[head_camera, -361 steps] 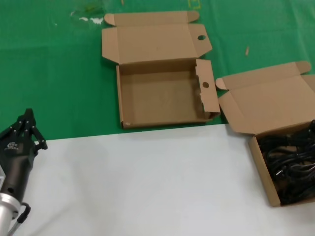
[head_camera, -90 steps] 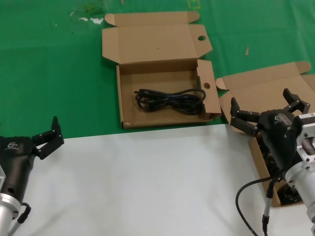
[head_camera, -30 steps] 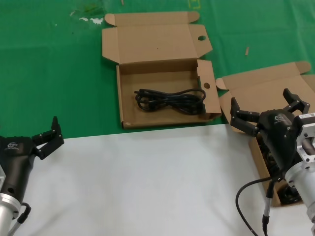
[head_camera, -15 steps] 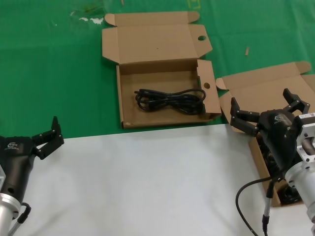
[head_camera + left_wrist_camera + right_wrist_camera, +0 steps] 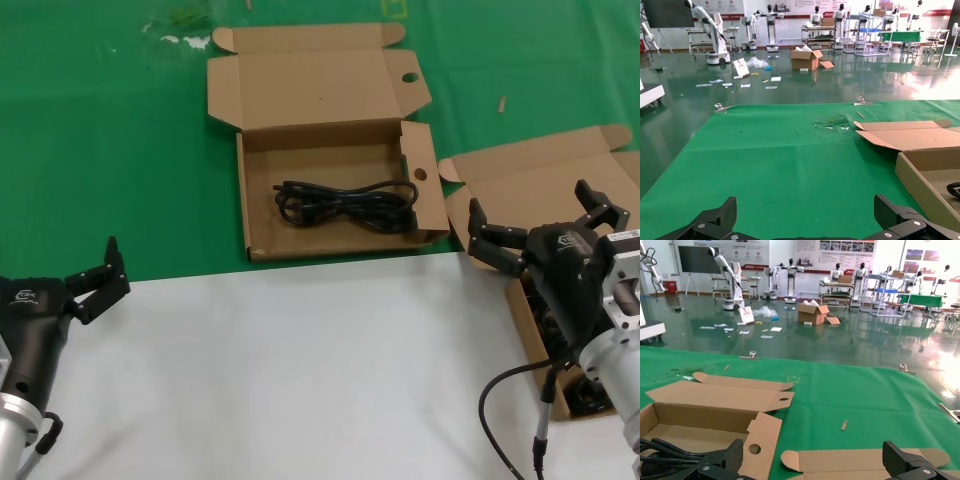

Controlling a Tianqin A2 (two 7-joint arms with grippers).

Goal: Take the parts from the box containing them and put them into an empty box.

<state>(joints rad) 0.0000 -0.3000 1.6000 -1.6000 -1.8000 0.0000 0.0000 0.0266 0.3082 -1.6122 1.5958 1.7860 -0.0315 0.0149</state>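
Observation:
The box [image 5: 330, 100] with round holes in its flaps lies open at the middle back and holds one black coiled cable [image 5: 345, 205]. The box containing the parts [image 5: 530, 345] lies open at the right. My right arm hides most of the black cables [image 5: 588, 398] in it. My right gripper [image 5: 527, 197] is open and empty, above that box's lid. My left gripper [image 5: 52, 262] is open and empty at the near left. The right wrist view shows the holed box [image 5: 715, 420], its cable [image 5: 660, 450] and my right gripper [image 5: 812, 447]. The left wrist view shows my left gripper [image 5: 805, 205] open over green cloth.
Green cloth [image 5: 120, 150] covers the far half of the table, a white surface [image 5: 300, 370] the near half. My right arm's own black cable [image 5: 500, 390] loops over the white surface. The holed box's side wall [image 5: 922, 182] shows in the left wrist view.
Since twelve seconds ago a cable has come to lie in the holed box, my right arm has come into view and my left gripper has opened. Nothing has moved in the last three seconds.

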